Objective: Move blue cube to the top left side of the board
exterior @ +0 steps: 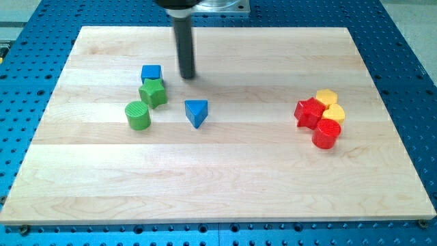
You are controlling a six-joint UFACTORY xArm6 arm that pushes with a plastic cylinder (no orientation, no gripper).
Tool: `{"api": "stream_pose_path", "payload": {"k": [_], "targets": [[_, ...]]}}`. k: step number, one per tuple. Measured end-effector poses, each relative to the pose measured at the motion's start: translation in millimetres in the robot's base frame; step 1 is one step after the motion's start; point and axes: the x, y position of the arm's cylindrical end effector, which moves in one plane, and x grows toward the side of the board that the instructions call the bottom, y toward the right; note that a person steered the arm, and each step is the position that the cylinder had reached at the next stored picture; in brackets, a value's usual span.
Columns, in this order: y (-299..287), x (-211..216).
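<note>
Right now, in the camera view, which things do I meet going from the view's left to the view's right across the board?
green cylinder → blue cube → my tip → blue triangular block → red star-shaped block. The green star, red cylinder and yellow blocks overlap others sideways, so I omit them.

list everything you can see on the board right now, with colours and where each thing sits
blue cube: 1, blue, upper left of centre, against the green star's top edge
green star: 1, green, just below the blue cube
green cylinder: 1, green, below-left of the star
blue triangular block: 1, blue, right of the green blocks, standing apart
red blocks: 2, red, clustered at the view's right
yellow blocks: 2, yellow, same cluster, touching the reds
board: 1, light wood, on a blue perforated table
my tip: 1, dark rod, just right of the blue cube, not touching
</note>
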Motion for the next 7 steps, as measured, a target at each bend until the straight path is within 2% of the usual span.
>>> {"api": "stream_pose_path", "payload": {"k": [1,2,3,4,5,6,7], "targets": [[-57,29],[-101,-16],[-120,-26],[-73,15],[-122,26],[-128,-44],[-125,-77]]}}
